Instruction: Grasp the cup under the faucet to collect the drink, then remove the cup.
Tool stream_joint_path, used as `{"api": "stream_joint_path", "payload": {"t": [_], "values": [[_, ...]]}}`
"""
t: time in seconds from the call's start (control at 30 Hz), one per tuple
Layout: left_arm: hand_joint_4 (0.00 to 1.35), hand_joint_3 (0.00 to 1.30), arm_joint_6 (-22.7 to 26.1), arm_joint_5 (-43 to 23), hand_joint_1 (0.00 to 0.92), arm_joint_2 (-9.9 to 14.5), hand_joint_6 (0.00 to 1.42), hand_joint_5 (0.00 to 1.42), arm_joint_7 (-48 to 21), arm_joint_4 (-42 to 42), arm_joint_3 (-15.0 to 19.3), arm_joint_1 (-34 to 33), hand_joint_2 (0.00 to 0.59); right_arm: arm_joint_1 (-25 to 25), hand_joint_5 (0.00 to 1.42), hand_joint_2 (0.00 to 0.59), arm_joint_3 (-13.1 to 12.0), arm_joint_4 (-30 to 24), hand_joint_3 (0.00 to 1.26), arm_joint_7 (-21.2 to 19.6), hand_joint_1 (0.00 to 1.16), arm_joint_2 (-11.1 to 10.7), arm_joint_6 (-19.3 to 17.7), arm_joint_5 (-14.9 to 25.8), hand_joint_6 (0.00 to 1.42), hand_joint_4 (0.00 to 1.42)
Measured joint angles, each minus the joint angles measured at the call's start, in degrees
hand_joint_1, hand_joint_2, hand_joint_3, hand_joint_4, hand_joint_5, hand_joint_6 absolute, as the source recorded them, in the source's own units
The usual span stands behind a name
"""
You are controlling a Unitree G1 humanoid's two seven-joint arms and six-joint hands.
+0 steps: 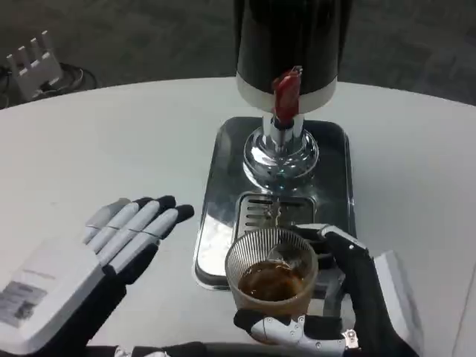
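A ribbed clear cup [271, 277] with brown drink in its lower part is at the near edge of the steel drip tray [227, 167]. My right hand [349, 297] grips it, fingers wrapping its right side and thumb under its front. The black dispenser [288, 44] stands at the tray's far end on a chrome base, its red faucet lever [286, 93] pointing toward me; the cup is nearer to me than the spout and the slotted grate [262, 210]. My left hand [111, 245] is held open above the table, left of the tray, holding nothing.
The white round table [111, 149] stretches to the left and right of the tray. A white toothed object [33, 63] with cables sits beyond the table's far left edge, on dark floor.
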Motion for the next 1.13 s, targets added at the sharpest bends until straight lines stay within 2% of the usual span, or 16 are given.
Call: {"api": "stream_joint_path", "payload": {"t": [0.23,0.53,1.13], "values": [[0.00,0.00,-0.8,3.3,0.000,1.2,0.00,0.00,0.0,0.0,-1.0,0.3,0.091,0.4,1.00,0.086,-0.4,-0.3,0.75,1.3,0.98,-0.6,-0.8,0.3,1.25,0.79],[0.00,0.00,-1.8,6.7,0.000,2.1,0.00,0.00,-0.7,-2.7,-1.3,4.6,0.087,1.2,1.00,0.088,-2.2,-3.5,0.75,3.6,0.98,-2.2,-1.2,1.3,1.24,0.79],[0.00,0.00,0.9,8.8,0.000,1.9,0.00,0.00,-3.3,-7.1,-2.1,5.4,0.084,3.6,1.01,0.093,-4.8,-6.0,0.75,5.4,0.96,-3.0,-2.1,2.3,1.24,0.79]]}}
